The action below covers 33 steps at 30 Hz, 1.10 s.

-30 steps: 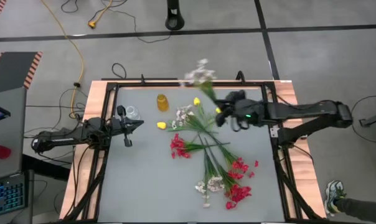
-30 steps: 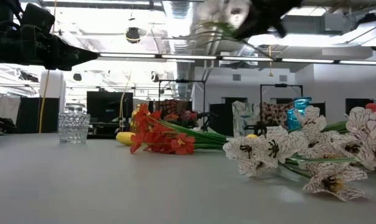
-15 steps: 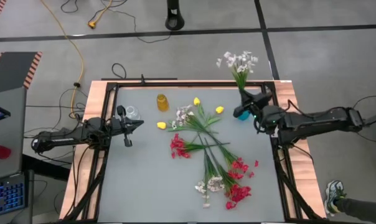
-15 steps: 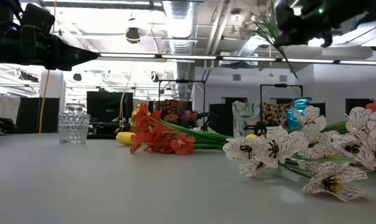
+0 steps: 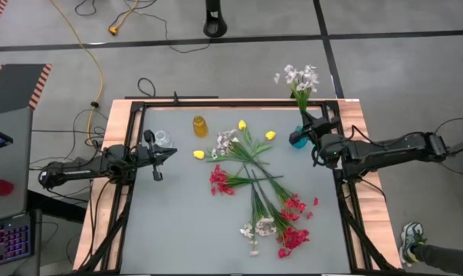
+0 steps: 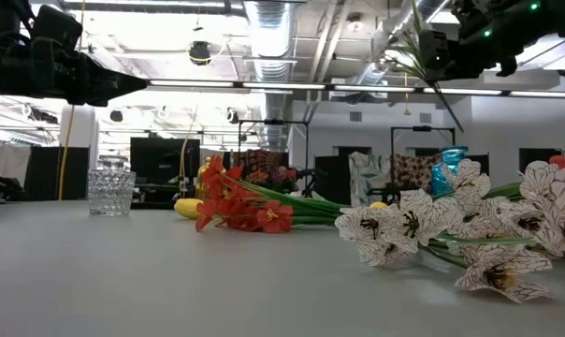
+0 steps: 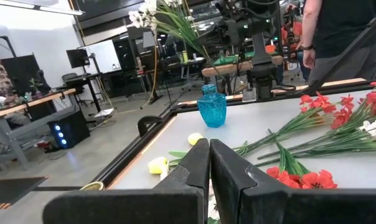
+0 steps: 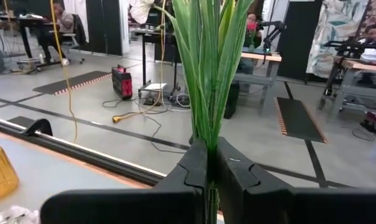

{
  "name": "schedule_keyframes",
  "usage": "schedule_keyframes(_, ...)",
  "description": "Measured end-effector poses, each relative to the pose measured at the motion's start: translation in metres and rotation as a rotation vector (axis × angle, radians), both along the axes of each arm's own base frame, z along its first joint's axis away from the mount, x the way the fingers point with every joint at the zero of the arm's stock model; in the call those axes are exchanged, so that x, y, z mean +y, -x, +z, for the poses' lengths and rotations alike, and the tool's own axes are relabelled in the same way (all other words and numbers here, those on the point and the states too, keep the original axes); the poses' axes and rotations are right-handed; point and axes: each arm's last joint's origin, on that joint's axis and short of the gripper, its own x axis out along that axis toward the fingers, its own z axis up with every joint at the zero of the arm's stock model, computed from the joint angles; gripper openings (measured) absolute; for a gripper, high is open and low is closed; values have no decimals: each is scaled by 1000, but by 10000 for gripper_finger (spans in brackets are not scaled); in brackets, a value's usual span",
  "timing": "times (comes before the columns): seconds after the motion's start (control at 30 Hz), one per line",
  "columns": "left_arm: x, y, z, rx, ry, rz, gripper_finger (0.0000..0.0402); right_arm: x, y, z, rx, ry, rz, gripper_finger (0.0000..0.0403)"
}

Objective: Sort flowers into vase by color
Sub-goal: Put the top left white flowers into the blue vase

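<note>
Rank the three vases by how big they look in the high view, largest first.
1. amber vase
2. Clear glass vase and blue vase look about alike; the right gripper covers part of the blue one, so no ranking.

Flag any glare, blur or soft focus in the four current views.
Low view: bright ceiling lights wash out the top, both arms in silhouette; the white flowers close to the lens look soft. Left wrist view: the tool fingers are blurred up close, the blue vase sharp. Right wrist view: the white spray's stems sharp, the room behind softer. High view: even light, no glare.
</note>
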Motion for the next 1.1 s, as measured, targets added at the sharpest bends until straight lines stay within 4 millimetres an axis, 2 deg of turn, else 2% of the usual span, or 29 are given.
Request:
schedule_keyframes(0.17,0,0,0,0,0,0,2,-4,0,0,7,2,-24,45)
schedule_keyframes(0.43,0,0,0,0,0,0,2,-21,3,-1,9,-2,-114,45)
schedule_keyframes(0.63,0,0,0,0,0,0,2,-33,1,4,21,13,14,45)
schedule_keyframes(0.83,0,0,0,0,0,0,2,-44,3,10,28,57,56,45)
schedule_keyframes(0.9,0,0,0,0,0,0,2,-46,3,5,29,56,73,45)
schedule_keyframes(1.1,0,0,0,-5,16,-1,2,-40,11,-26,-47,110,93,45)
